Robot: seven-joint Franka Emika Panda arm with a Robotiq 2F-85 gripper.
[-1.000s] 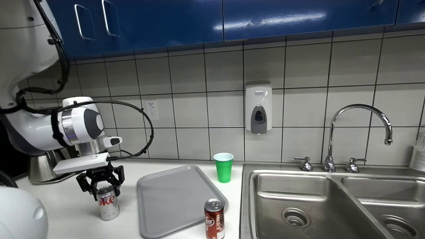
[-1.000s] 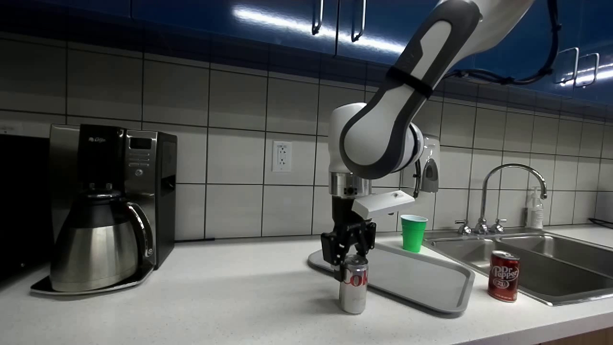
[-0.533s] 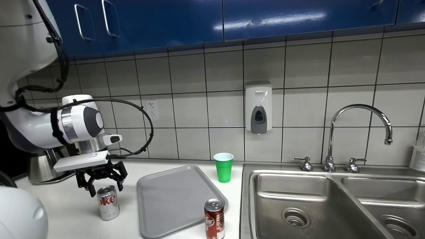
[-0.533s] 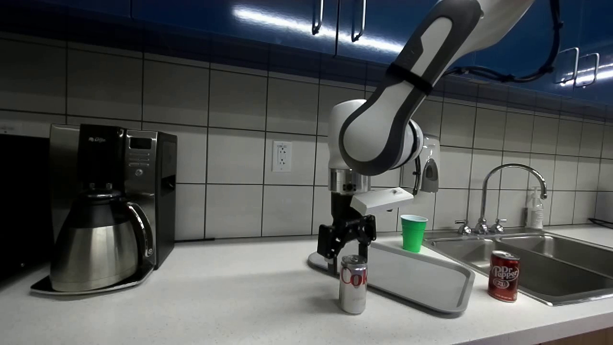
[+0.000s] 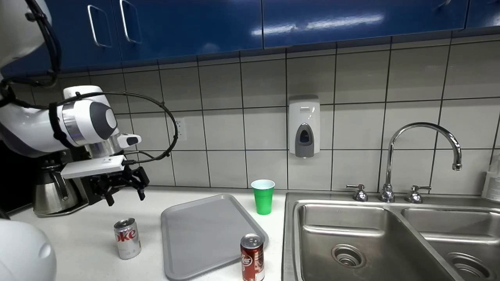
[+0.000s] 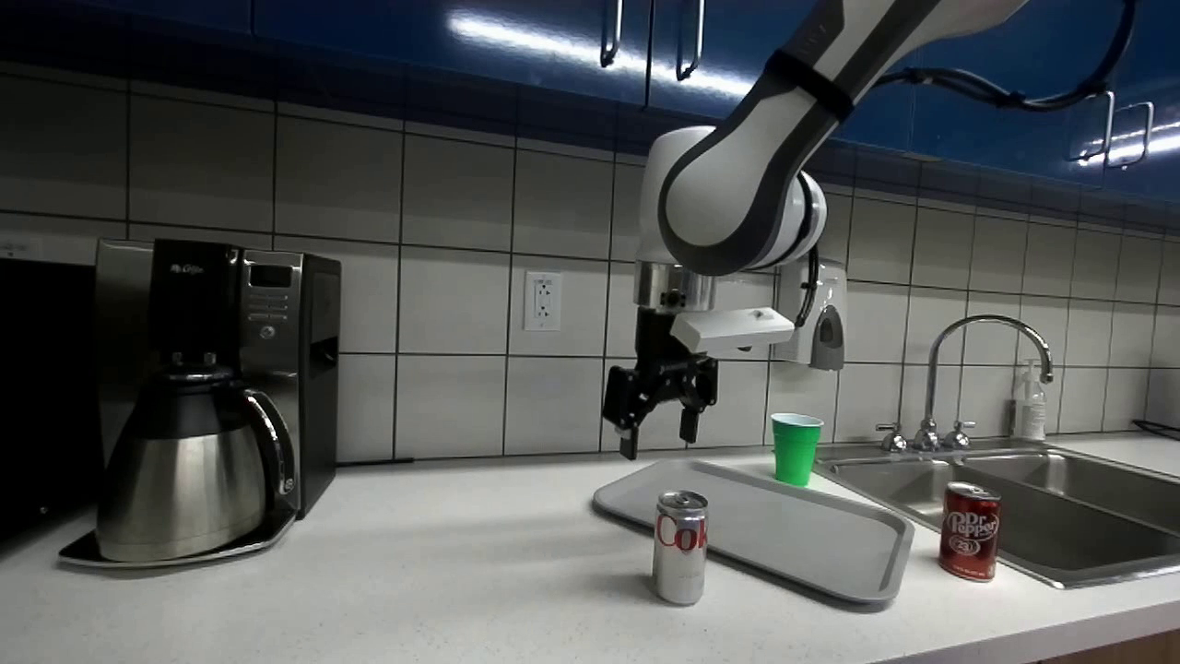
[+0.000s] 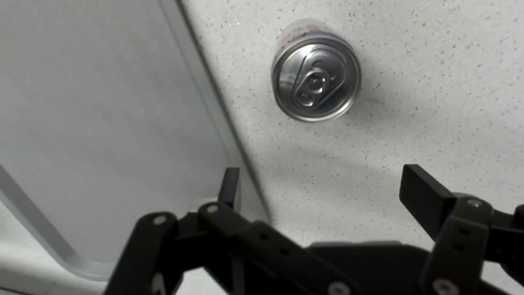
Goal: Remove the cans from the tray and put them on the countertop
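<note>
Upright on the white countertop (image 6: pixel 415 572) stands the silver-white can (image 6: pixel 680 558), left of the tray in an exterior view; its top fills part of the wrist view (image 7: pixel 316 78). The dark red-brown can (image 6: pixel 970 535) is upright on the counter between tray and sink, and lies outside the wrist view. The grey tray (image 5: pixel 211 234) carries nothing. My gripper (image 5: pixel 125 197) hangs well above the silver-white can and clear of it. In the wrist view the gripper (image 7: pixel 322 176) is open, its fingertips wide apart with only countertop and tray edge below them.
A green cup (image 5: pixel 263 197) stands by the tray's far edge. The steel sink (image 5: pixel 291 234) with its tall faucet (image 5: pixel 390 156) lies to the right. A coffee maker (image 6: pixel 212 387) is at the left. Blue cabinets (image 5: pixel 187 27) hang overhead along the tiled wall.
The fingers were around the silver-white can's top a second ago. They have since opened and let go, and the arm has risen straight up. The can has stayed where it stood.
</note>
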